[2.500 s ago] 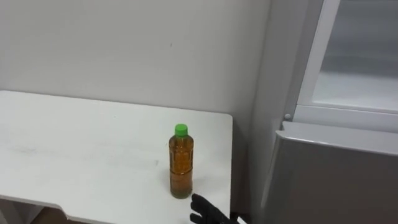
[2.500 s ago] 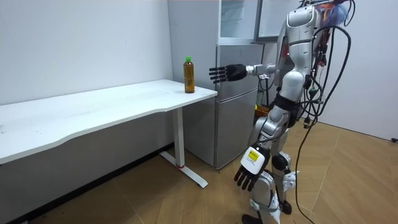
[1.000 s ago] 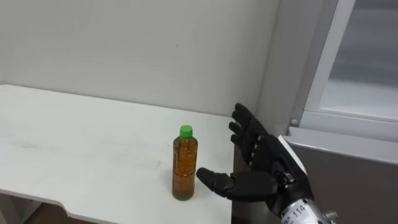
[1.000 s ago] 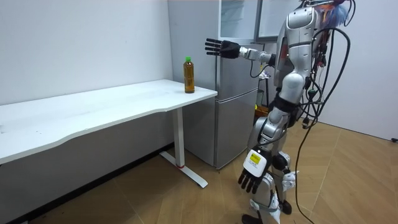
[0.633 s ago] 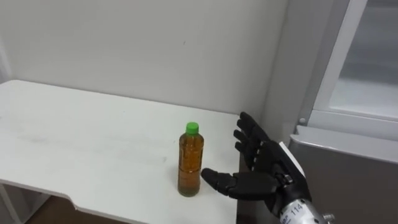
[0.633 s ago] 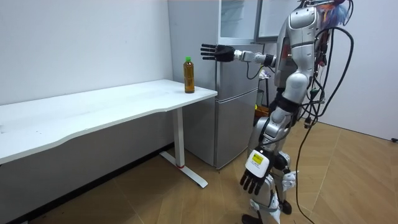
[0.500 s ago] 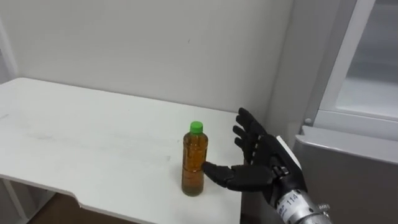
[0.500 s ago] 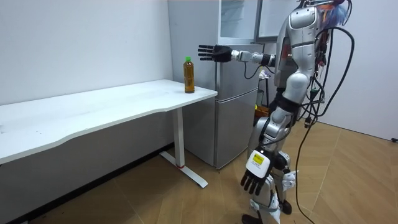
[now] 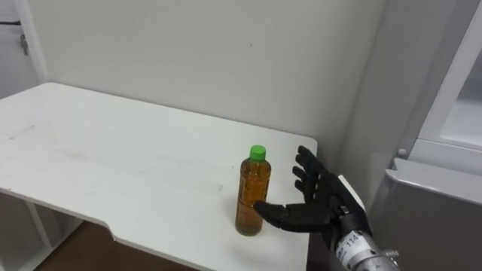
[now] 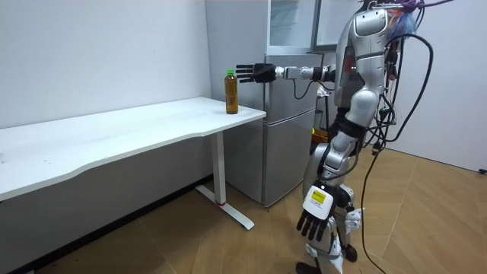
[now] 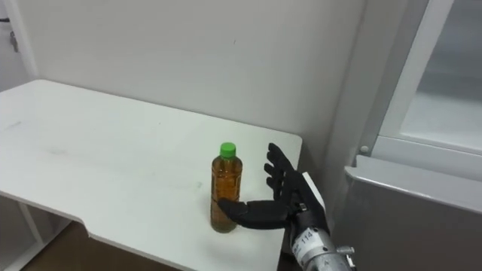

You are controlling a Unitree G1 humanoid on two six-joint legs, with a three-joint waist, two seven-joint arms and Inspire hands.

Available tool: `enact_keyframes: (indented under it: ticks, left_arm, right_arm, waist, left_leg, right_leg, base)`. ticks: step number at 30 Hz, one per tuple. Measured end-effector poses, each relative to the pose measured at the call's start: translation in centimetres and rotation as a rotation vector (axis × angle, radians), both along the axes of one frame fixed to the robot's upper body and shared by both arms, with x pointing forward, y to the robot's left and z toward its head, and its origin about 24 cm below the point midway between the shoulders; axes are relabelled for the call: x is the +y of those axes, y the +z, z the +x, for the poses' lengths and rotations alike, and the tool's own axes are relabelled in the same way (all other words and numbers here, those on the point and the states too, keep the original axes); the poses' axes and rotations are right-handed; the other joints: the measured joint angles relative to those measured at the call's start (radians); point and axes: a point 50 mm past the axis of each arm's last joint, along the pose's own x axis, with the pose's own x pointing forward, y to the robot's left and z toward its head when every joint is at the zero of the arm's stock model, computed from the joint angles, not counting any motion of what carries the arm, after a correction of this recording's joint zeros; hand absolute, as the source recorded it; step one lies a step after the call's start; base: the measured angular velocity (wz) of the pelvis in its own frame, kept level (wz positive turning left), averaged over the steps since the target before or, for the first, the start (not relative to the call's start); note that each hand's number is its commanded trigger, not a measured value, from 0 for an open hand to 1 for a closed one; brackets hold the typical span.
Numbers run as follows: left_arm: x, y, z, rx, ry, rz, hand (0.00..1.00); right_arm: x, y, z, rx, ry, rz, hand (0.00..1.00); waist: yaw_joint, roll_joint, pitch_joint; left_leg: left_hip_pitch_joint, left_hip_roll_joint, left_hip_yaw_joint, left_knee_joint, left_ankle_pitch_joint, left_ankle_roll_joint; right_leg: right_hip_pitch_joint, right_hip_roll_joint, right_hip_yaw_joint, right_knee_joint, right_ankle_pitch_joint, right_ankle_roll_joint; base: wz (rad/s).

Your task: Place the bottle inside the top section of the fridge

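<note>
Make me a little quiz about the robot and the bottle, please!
1. True or false: the bottle lies on its side on the table.
2. What colour is the bottle's cap? A red, B green, C blue.
3. Fill in: the right hand beside the bottle has its fingers straight, so it is ____, while the left hand hangs by the robot's leg.

Key: 1 false, it stands upright. 2 B. 3 open.

Amber green-capped bottle (image 9: 251, 192) upright on table (image 9: 113, 165)
</note>
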Motion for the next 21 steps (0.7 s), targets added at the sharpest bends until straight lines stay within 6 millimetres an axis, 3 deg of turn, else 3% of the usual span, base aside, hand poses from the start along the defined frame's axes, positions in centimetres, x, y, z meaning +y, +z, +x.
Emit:
enact_keyframes:
  ticks: [14, 21]
  left_arm:
    - [0.1, 0.6, 1.5, -0.042, -0.046, 0.035, 0.00]
    - [0.1, 0.8, 1.8, -0.060, -0.047, 0.032, 0.00]
  right_arm:
    - [-0.4, -0.5, 1.5, 0.067, -0.066, -0.062, 0.00]
    - [-0.9, -0.5, 2.4, 0.090, -0.111, -0.074, 0.00]
  waist:
    - [0.024, 0.000, -0.0013]
    - [0.021, 0.000, -0.0019]
  left_leg:
    - [0.006, -0.007, -0.006, 0.001, 0.004, 0.005]
    - [-0.005, -0.009, -0.023, -0.001, 0.008, 0.004]
  right_leg:
    - [0.013, -0.006, -0.003, 0.000, -0.001, 0.002]
    - [0.015, -0.006, -0.031, 0.000, -0.001, 0.002]
  base:
    - [0.02]
    - [0.07]
